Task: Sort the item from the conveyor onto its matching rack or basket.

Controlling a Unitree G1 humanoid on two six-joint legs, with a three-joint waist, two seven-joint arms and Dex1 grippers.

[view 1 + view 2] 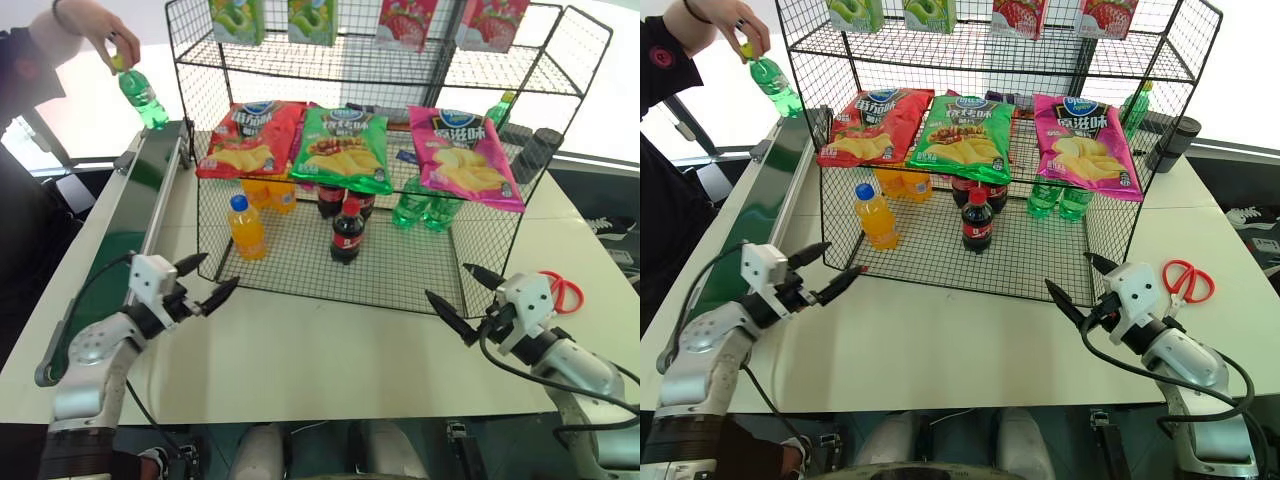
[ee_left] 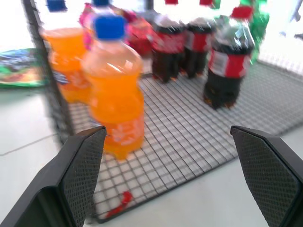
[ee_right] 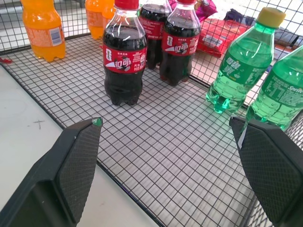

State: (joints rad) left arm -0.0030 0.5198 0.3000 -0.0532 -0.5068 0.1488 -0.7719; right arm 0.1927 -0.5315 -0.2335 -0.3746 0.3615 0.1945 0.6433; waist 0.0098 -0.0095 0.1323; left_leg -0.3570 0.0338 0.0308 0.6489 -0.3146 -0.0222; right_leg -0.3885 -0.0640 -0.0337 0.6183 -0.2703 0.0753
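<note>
Bottle (image 1: 143, 98), small, green, yellow-capped, hangs from a person's hand (image 1: 95, 22) above the conveyor's (image 1: 128, 215) far end; light, stiff, slick, best gripped around its middle. Both grippers, left (image 1: 207, 282) and right (image 1: 459, 296), gape empty before the rack (image 1: 400, 270). Left wrist view: three orange bottles (image 2: 115, 92), three colas (image 2: 229, 64). Right wrist view: two green bottles (image 3: 240, 64).

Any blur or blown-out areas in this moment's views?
Left wrist view: motion-soft throughout, the orange bottle and cola bottles smeared, the far right washed out. Right wrist view: crisp, the cola label readable. Left eye view: sharp, but the background behind the rack is overexposed.
</note>
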